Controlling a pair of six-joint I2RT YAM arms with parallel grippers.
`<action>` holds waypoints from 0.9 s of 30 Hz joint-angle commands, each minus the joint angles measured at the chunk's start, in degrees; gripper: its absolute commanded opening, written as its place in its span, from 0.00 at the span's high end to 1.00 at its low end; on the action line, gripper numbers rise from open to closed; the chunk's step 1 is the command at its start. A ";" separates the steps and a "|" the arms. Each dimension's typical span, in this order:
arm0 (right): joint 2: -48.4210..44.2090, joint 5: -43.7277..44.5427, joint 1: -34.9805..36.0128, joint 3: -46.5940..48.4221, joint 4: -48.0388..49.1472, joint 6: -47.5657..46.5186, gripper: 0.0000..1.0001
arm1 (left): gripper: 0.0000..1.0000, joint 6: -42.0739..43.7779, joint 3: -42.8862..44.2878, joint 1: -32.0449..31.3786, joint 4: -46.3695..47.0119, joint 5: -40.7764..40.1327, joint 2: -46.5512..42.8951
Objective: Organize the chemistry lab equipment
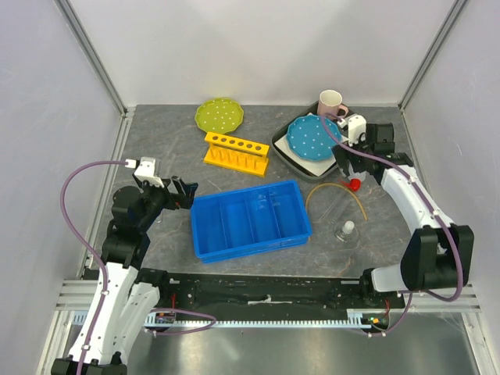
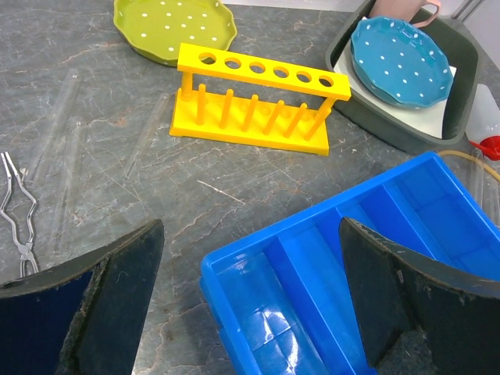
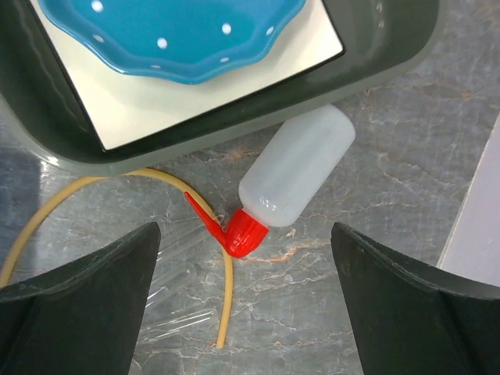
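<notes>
The white squeeze bottle with a red nozzle lies on the table against the dark tray. My right gripper is open directly above it, with a finger on either side. In the top view the red cap and part of the white body show, below the right gripper. The tan tubing loop runs under the nozzle. The clear flask with a white stopper stands near the front. The metal tongs lie at the left. My left gripper is open and empty over the left end of the blue divided tray.
A yellow test tube rack stands behind the blue tray. A green dotted plate sits at the back. A blue dotted plate lies in the dark tray, with the pink mug behind it. Clear tubes lie on the table.
</notes>
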 commanded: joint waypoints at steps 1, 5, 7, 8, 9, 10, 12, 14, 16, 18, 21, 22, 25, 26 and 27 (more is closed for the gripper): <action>2.99 3.61 -0.10 2.43 2.16 1.10 0.02 | 0.01 2.17 0.90 -0.20 2.40 0.71 -0.15; 7.02 9.58 -0.19 2.60 4.27 2.59 0.02 | 0.01 2.17 0.90 -0.20 2.40 0.89 -0.15; 8.53 12.30 -0.11 3.57 4.18 4.27 0.02 | 0.01 2.17 0.90 -0.20 2.40 1.06 -0.15; 9.84 13.97 -0.19 3.92 3.92 4.53 0.02 | 0.02 2.17 0.98 -0.20 2.40 1.06 -0.15; 10.38 14.25 -0.11 4.18 3.83 4.88 0.02 | 0.02 2.17 0.98 -0.20 2.49 1.15 -0.15; 10.90 14.60 -0.10 4.53 3.83 4.97 0.02 | 0.02 2.17 0.98 -0.20 2.40 1.24 -0.15; 12.40 14.17 -0.19 4.89 3.92 5.15 0.02 | 0.02 2.17 0.98 -0.20 2.40 1.24 -0.24; 14.15 13.72 -0.80 5.77 4.53 6.02 0.02 | 0.02 2.17 0.98 -0.20 2.40 1.42 -0.24; 15.47 11.53 -2.12 7.51 4.71 8.82 0.02 | 0.02 2.17 0.98 -0.29 2.40 1.42 -0.41; 17.93 7.60 -5.63 9.19 4.36 11.11 0.02 | 0.02 2.17 0.98 -0.29 2.40 1.42 -0.50; 21.10 4.94 -7.75 12.00 2.78 12.27 0.02 | 0.02 2.17 0.98 -0.38 2.40 1.50 -0.41; 21.36 4.76 -7.84 12.01 2.60 12.09 0.02 | 0.02 2.17 0.98 -0.38 2.40 1.59 -0.41; 21.81 4.06 -7.84 11.40 3.04 10.86 0.02 | 0.02 2.17 1.07 -0.38 2.40 1.85 -0.33; 21.89 4.05 -7.75 11.31 3.13 10.51 0.02 | 0.02 2.17 1.07 -0.47 2.40 1.77 -0.24; 21.98 4.05 -7.84 11.22 3.30 10.25 0.02 | 0.03 2.17 1.07 -0.47 2.40 1.85 -0.24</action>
